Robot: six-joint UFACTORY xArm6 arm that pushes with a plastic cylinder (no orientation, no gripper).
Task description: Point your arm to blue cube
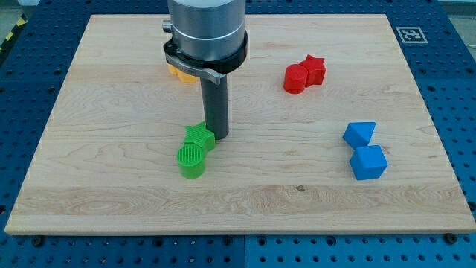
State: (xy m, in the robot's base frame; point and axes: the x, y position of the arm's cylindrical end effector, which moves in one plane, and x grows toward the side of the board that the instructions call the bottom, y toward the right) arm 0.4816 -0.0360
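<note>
The blue cube [369,162] lies at the view's right, on the wooden board [111,186]. A second blue block [360,134], wedge-like, touches its upper left corner. My tip [220,136] rests on the board near the middle, far to the left of the blue cube. It stands right beside a green star [198,137], which touches a green cylinder [191,161] just below it.
A red cylinder [295,78] and a red star [314,69] sit together at the upper right. A yellow block [178,73] at the top is mostly hidden behind the arm's body [206,33]. A blue pegboard [461,89] surrounds the board.
</note>
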